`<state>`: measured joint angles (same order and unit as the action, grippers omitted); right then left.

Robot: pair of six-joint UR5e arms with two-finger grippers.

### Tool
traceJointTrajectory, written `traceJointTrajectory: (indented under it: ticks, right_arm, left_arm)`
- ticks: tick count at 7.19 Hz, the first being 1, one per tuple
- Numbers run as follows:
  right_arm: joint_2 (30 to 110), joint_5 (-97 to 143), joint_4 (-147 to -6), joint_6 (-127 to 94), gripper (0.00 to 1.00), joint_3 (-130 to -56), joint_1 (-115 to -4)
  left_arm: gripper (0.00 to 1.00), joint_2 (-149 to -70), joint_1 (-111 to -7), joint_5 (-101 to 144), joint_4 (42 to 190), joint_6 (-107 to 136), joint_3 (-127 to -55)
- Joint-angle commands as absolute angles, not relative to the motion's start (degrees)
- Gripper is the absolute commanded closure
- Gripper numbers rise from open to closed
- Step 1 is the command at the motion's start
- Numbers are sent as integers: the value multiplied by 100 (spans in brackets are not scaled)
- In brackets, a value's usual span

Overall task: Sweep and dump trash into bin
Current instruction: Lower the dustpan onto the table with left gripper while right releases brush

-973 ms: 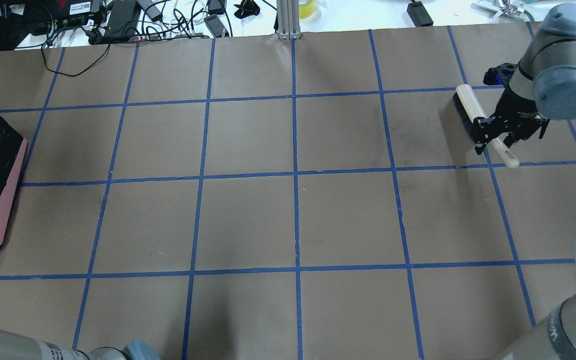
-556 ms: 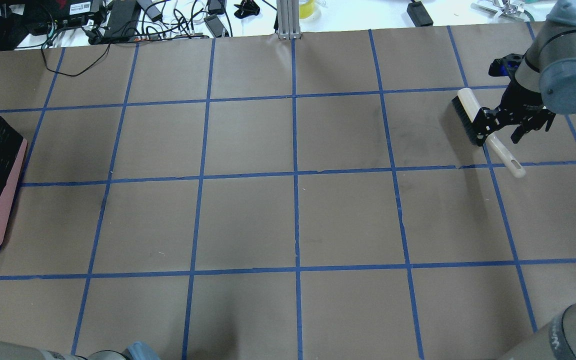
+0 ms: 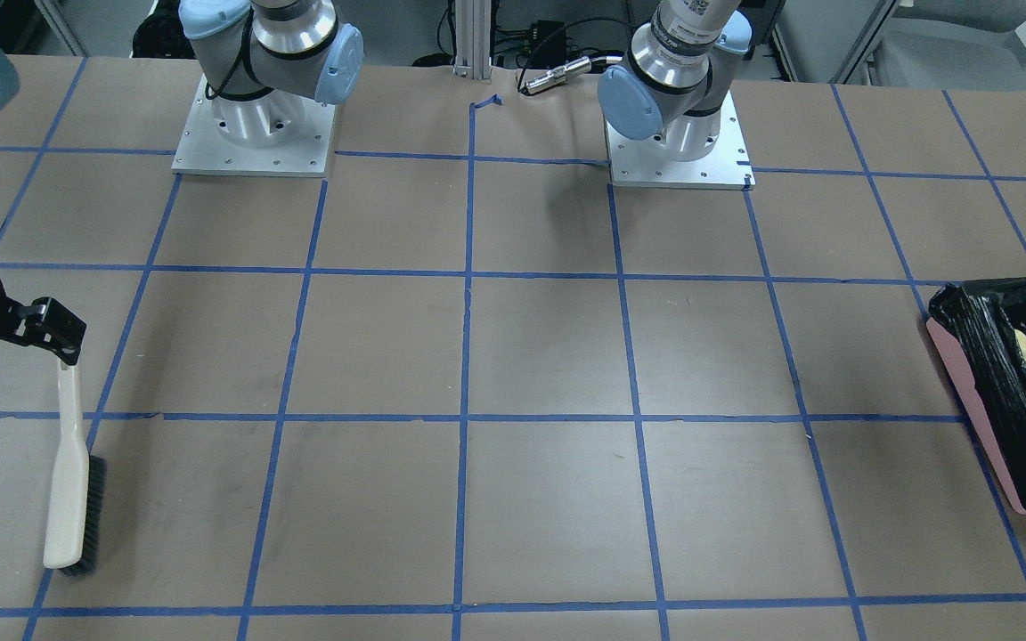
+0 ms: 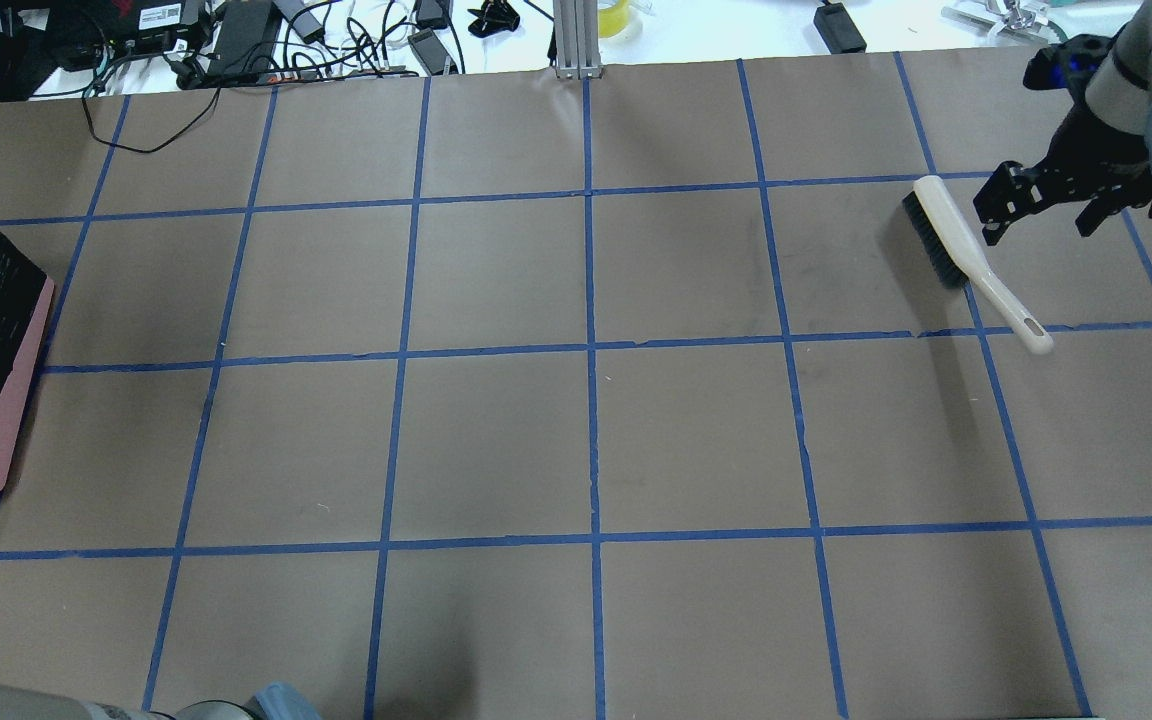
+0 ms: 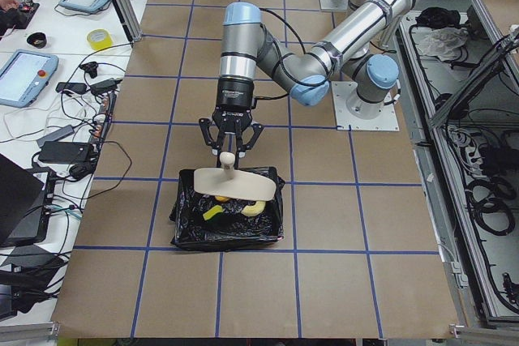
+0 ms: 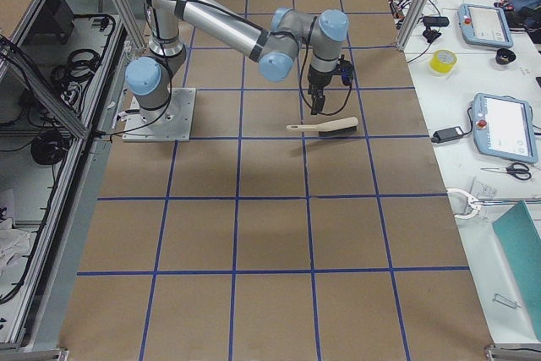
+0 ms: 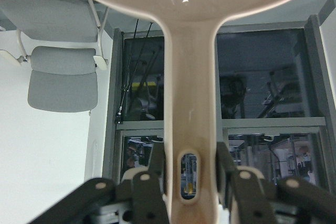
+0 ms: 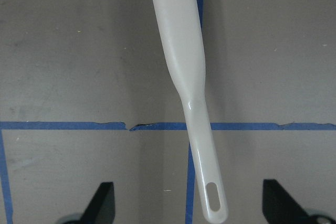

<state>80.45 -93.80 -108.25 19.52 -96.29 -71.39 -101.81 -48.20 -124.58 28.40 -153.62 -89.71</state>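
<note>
Trash (image 5: 215, 212) apparently in bin (image 5: 188, 234), below left tool (image 5: 229, 152) gripping dustpan (image 5: 237, 186).

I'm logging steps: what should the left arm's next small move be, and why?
Probably draw the dustpan back off the bin and set it down. The left gripper holds it by the handle over the bin, and the trash lies inside. The brush lies on the table, free of the open right gripper.
</note>
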Motion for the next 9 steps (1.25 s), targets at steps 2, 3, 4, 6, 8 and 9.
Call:
traceJointTrajectory:
  ticks: [2,3,4,6,8,9]
  right_arm:
    - [8788,-9343,-10391,602,0,-9606,-8222]
    - [8989,-9073,-10406,511,0,-9606,-8540]
    - [9035,-9044,-10337,379,0,-9598,-8639]
    - [9235,-9044,-9916,378,0,-9519,-8666]
    - [9369,-9096,-9879,413,0,-9545,-8684]
    - [9360,-9071,-9879,387,0,-9562,-8684]
  left_arm:
    - [100,-9968,-4799,-11446,4363,-15031,-8570]
    - [100,-9801,-4790,-10887,5099,-14829,-8456]
    - [100,-9652,-4773,-10124,6046,-14801,-8281]
    - [100,-9580,-4834,-9223,7465,-14425,-8173]
    - [100,-9589,-5532,-9132,8381,-13628,-8200]
    - [100,-9615,-5955,-8923,8515,-12901,-8244]
